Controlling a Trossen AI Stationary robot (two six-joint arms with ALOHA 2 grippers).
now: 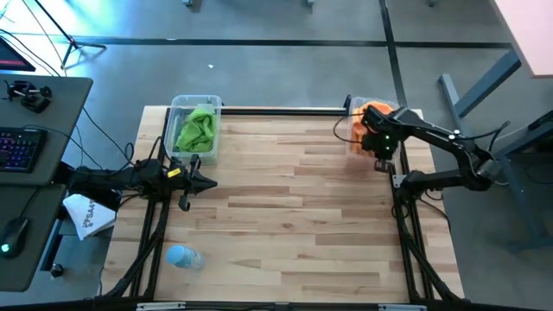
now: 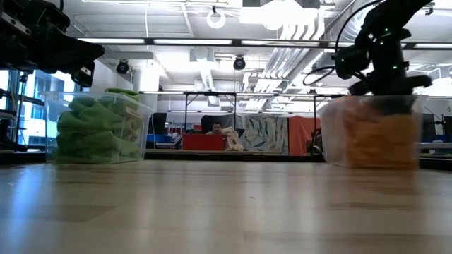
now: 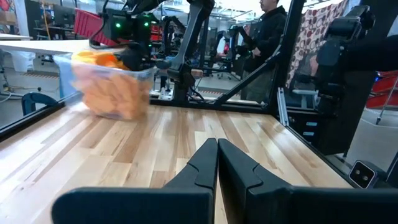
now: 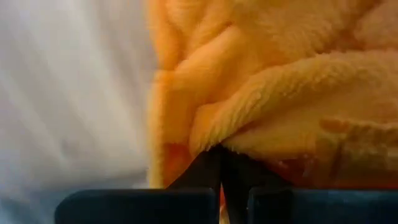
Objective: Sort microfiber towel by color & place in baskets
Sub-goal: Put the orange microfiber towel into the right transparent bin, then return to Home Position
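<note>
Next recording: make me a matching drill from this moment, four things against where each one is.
1. green towels
2. orange towels
3. pale blue bottle
4. left gripper

A. near the table's front left edge
B. basket at back right
C. basket at back left
D. over the table beside the green basket, jaws shut

Pairs: 1-C, 2-B, 3-A, 4-D

A pale wooden plank surface (image 1: pixel 285 199) with a dark frame along its edges is carrying everything. Near its far left corner a clear basket (image 1: pixel 195 104) is sitting on the wood, holding green towels (image 1: pixel 198 130). Near the far right corner a second clear basket (image 2: pixel 371 134) is standing, filled with orange towels (image 3: pixel 112 93). A small pale blue bottle (image 1: pixel 183 257) is lying on its side near the front left edge, well apart from both baskets.
</note>
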